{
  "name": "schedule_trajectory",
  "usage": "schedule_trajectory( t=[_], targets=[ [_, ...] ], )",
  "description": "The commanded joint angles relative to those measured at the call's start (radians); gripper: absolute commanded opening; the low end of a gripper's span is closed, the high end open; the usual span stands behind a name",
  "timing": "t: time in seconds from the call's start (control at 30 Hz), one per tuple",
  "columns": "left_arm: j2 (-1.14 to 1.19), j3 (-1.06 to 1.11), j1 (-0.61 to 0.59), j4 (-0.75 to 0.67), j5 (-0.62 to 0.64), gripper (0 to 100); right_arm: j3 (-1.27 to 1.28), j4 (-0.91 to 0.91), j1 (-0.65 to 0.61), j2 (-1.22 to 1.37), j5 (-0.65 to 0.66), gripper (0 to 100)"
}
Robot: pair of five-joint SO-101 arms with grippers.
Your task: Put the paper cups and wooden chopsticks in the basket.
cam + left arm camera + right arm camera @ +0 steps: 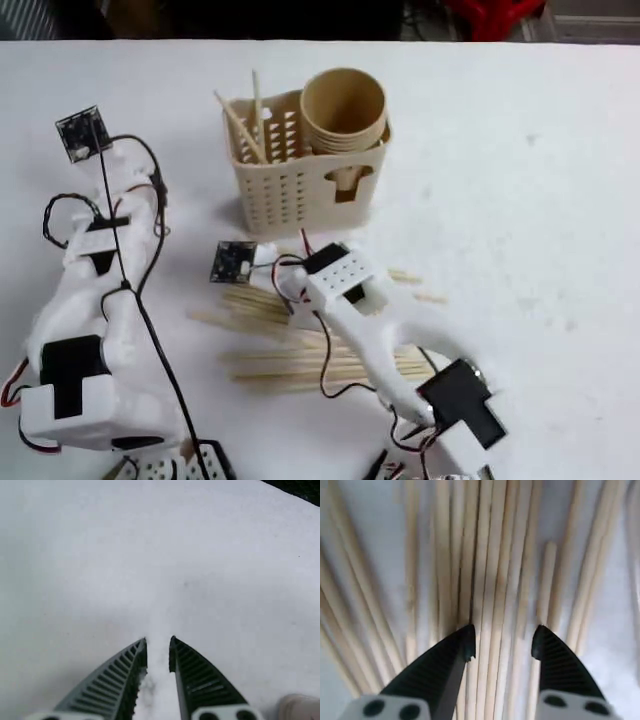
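A cream slotted basket stands at the table's middle back. Stacked paper cups sit in its right half and a few wooden chopsticks lean upright in its left half. In front of it a loose pile of chopsticks lies flat on the table. My right gripper hangs open just above that pile, several sticks between its fingertips, none gripped. My left arm rests at the table's left. Its gripper is over bare tabletop, open by a narrow gap and holding nothing.
Two short stick ends lie right of the right arm. Black cables trail across the table between the arms. White tabletop stretches to the right of the basket.
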Motion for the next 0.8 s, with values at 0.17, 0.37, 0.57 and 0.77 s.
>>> schedule_trajectory(
  t=[0.17, 0.37, 0.57, 0.77],
  targets=[
    [-0.007, -0.048, 0.002, -0.025, -0.008, 9, -0.005, -0.033, 0.018, 0.033, 0.003, 8.0],
    [-0.007, -0.048, 0.002, -0.023, -0.008, 9, -0.017, -0.027, 0.019, 0.031, -0.031, 7.0],
    [-0.007, -0.048, 0.002, -0.023, -0.008, 9, -0.017, -0.015, 0.019, 0.012, -0.037, 6.3],
    [-0.005, -0.048, 0.002, -0.028, -0.008, 9, 0.002, 0.059, 0.019, -0.173, -0.097, 3.7]
  ],
)
